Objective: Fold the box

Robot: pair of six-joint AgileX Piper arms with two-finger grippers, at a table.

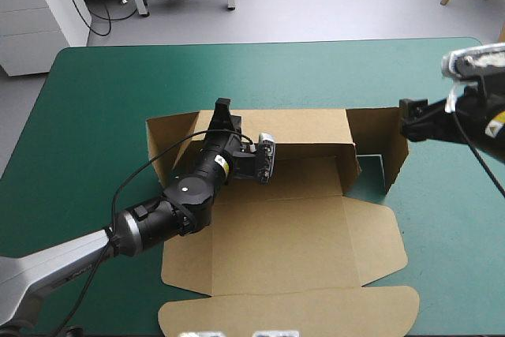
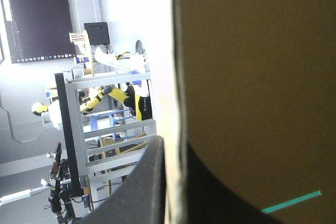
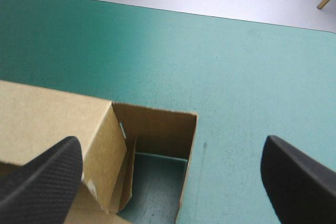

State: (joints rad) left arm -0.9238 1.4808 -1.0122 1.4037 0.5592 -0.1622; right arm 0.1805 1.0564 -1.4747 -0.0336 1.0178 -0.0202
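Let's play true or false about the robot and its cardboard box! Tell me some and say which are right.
1. The left gripper pinches the box at its far wall. True.
2. The right gripper is clamped on the box. False: its fingers stand apart and hold nothing.
3. The far wall stands raised. True.
4. The table cover is red. False: it is teal-green.
5. The lid stands upright. False: it lies flat on the table.
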